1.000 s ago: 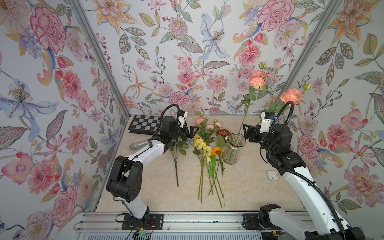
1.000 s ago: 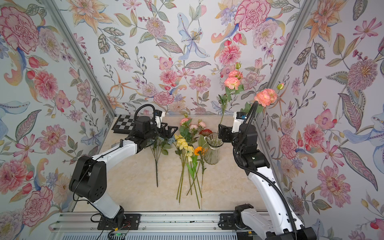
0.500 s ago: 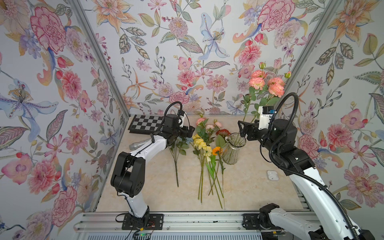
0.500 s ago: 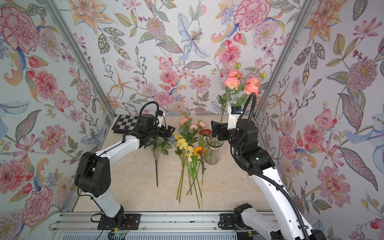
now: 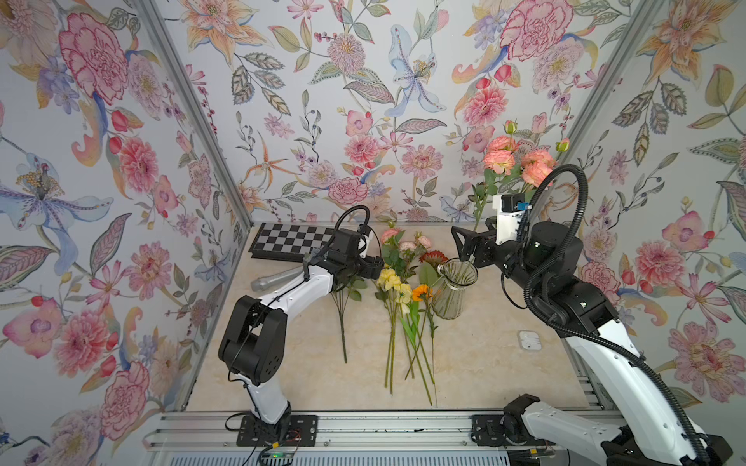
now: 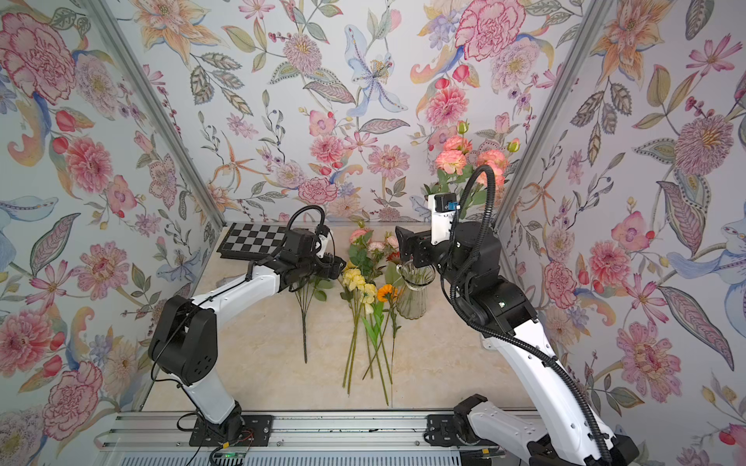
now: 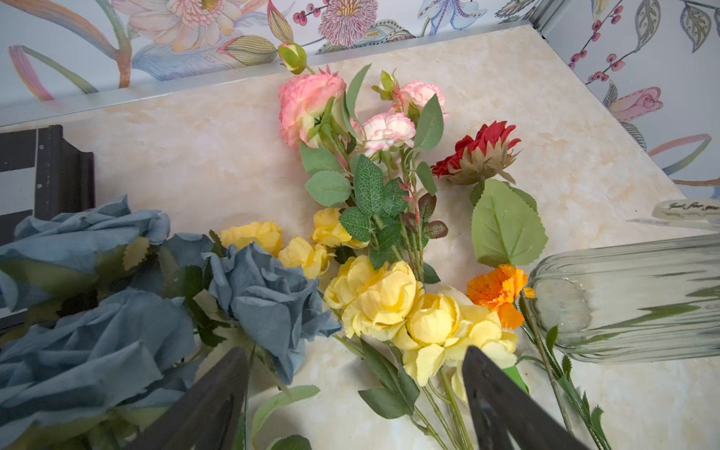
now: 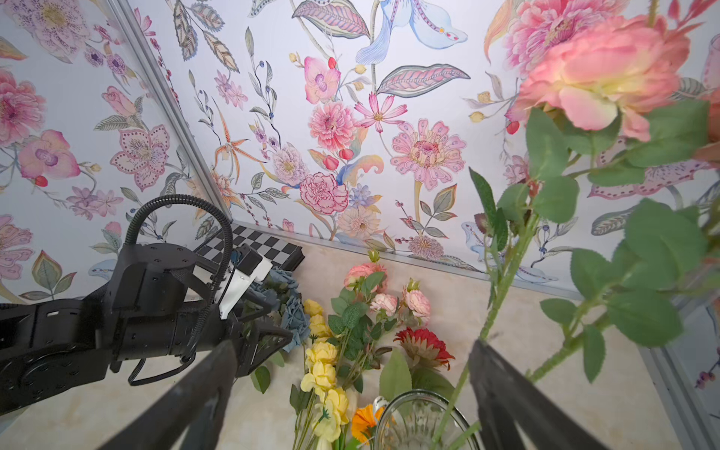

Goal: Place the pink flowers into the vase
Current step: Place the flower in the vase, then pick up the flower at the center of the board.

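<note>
**Right arm is closing in over the vase with the pink spray standing in it**

Compared with a second ago, the right end effector [image 8: 352, 348] is sitting further in from the side wall, and the pink flowers [image 5: 500, 161] are bunching closer to the back corner. Its jaws are standing wide apart just above the vase [image 5: 450, 298]. The spray's green stem is running past the inner face of one finger [image 8: 502, 382] and down into the vase mouth. The blooms are leaning high against the back wall [image 5: 363, 121].

The left end effector [image 7: 354, 352] is hovering low with its jaws apart where the blue roses [image 7: 253, 296] are meeting the yellow flowers [image 7: 382, 304]. Beyond them a second pink spray [image 7: 311, 105] is lying flat on the tabletop [image 5: 484, 363], beside a red bloom [image 7: 479, 152].

A cream tag [image 7: 685, 208] near the vase is showing the script "Just for yo", the rest cut off by the frame edge. The checkerboard [image 5: 290, 242] is showing small numerals 5 and 6 on its dark border in the left wrist view.
</note>
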